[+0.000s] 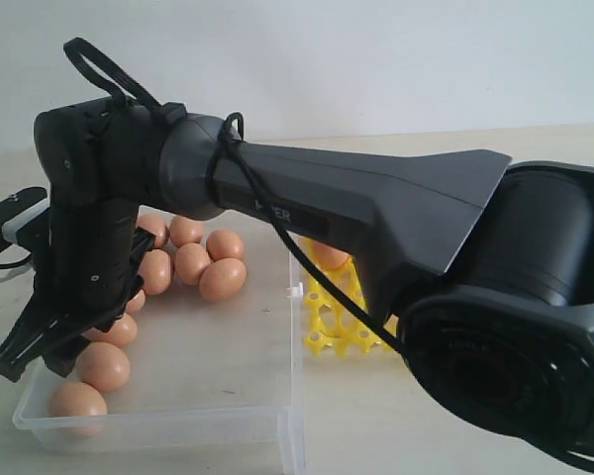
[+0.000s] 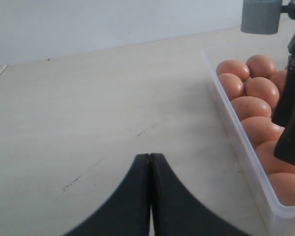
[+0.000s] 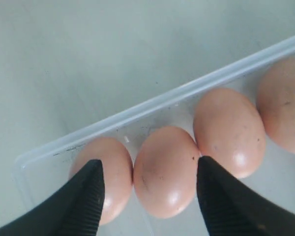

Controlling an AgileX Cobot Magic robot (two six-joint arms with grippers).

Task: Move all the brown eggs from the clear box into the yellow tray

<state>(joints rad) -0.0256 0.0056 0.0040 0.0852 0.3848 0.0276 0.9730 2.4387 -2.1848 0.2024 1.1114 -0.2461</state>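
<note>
Several brown eggs (image 1: 223,279) lie in the clear box (image 1: 158,426), most along its left side and back. My right gripper (image 1: 35,361) reaches across and hangs open over the box's front left corner. In the right wrist view this gripper (image 3: 150,167) straddles one brown egg (image 3: 164,172) without touching it, with a neighbouring egg (image 3: 231,130) on either side beside the box rim (image 3: 177,96). The yellow tray (image 1: 342,322) sits right of the box, mostly hidden by the arm, with one egg (image 1: 329,255) showing in it. My left gripper (image 2: 150,156) is shut and empty over bare table outside the box wall (image 2: 236,142).
The right arm's dark body (image 1: 376,213) spans the scene and hides the back of the box and tray. The left gripper (image 1: 5,223) is out of the exterior view. A grey part of the right arm's wrist camera hangs above the box. The table is pale wood.
</note>
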